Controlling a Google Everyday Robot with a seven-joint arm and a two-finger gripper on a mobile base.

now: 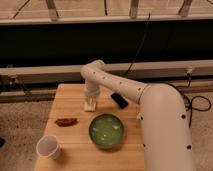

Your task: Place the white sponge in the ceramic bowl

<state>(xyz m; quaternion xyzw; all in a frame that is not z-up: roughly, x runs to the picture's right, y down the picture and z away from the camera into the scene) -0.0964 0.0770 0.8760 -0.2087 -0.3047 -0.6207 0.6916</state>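
Note:
The ceramic bowl is round, glossy green and pale inside, and sits at the front middle of the wooden table. My gripper points down at the table, behind and left of the bowl. A small white block, the white sponge, shows right at the gripper's tip on the table top. I cannot tell whether it is held. The white arm reaches in from the lower right and hides the table's right side.
A white cup stands at the front left corner. A reddish-brown object lies left of the bowl. A black oblong object lies behind the bowl, right of the gripper. A dark wall and rail run behind the table.

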